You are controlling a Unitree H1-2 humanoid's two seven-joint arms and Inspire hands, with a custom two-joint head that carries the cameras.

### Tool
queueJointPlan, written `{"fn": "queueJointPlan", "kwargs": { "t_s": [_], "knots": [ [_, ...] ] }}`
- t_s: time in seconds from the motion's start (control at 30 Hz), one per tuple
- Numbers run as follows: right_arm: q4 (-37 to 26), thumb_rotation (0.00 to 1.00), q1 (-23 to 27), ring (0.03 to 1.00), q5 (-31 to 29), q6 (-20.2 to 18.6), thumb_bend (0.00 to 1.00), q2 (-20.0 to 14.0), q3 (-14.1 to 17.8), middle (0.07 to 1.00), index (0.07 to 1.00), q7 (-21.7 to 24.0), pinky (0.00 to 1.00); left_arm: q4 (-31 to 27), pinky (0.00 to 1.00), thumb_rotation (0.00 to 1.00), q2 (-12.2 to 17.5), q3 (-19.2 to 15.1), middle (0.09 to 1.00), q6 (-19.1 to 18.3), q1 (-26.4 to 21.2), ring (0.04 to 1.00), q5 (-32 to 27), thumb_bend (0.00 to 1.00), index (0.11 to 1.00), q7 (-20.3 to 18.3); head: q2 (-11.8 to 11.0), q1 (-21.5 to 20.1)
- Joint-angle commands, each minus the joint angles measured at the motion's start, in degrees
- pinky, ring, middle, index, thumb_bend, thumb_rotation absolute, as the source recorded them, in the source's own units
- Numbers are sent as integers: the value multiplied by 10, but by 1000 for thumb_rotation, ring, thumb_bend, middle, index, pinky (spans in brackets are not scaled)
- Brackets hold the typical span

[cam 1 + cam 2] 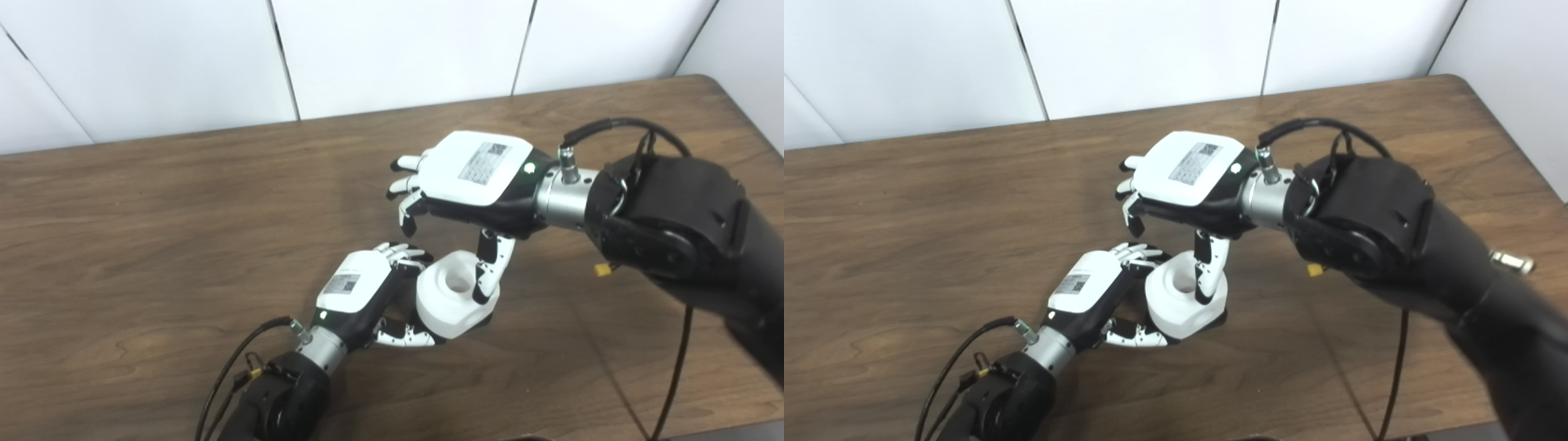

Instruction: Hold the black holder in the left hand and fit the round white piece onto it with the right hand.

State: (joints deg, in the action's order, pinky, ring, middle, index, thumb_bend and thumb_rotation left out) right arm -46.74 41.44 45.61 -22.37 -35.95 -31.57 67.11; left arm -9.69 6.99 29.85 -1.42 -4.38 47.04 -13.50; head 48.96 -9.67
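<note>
2 hands meet near the middle of the frame over a brown wooden tabletop [153, 245]. The left hand [358, 291], entering from the lower left, holds the black holder beneath the round white piece [450, 300], fingers at its upper left side and thumb under its lower edge. A sliver of the black holder [487, 320] shows beneath the piece at its lower right. The right hand [471, 184], reaching in from the right, hovers above with fingers spread apart; only its thumb hangs down, its tip touching the piece's right rim beside the center hole. Wide bare wood lies to the left and along the bottom; the tabletop's far edge meets the white wall, its rounded corner at upper right.
</note>
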Motion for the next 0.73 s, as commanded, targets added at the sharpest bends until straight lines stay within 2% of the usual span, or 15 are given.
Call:
{"fn": "queueJointPlan", "kwargs": {
  "t_s": [0.0,0.23,0.33,0.7],
  "knots": [
    [-12,320,37,991,-15,-45,1000,-13,-3,913,698,56,907,11,917,49,-1,4,832,-3,-4,892,1,518,486,-7,1,0],
    [-2,356,96,986,-61,-45,1000,-32,-27,918,701,56,878,13,913,49,-2,5,832,-4,-7,889,2,519,486,-6,1,1],
    [1,352,112,994,-65,-45,1000,-33,-29,922,705,56,901,16,912,49,-2,5,832,-3,-8,888,3,519,485,-4,1,3],
    [2,335,129,979,-75,-45,1000,-40,-17,917,713,56,898,21,916,48,-3,5,833,-1,-9,892,-3,518,486,-3,-3,4]
  ]
}}
